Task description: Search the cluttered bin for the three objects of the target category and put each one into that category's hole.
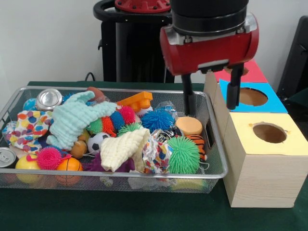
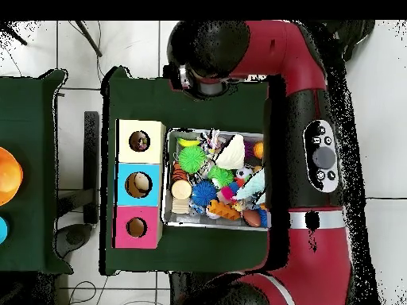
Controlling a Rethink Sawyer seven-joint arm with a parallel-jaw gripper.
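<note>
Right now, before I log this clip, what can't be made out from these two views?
- Front view: the wire mesh bin holds piled toys; whatever lies beneath the cream knitted cloth and mint fleece cloth is covered.
- Front view: the red-topped section of the wooden hole box sits behind the tool, hole mostly hidden.
- Overhead view: the red arm covers the tool; some toys are too small to identify.

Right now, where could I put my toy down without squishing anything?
The bin is packed full, so not there. Bare green cloth shows in front of the bin, up to the yellow box. In the overhead view, the cloth beyond the yellow box is bare too. The end effector hangs open over the cloth in front of the bin.
</note>
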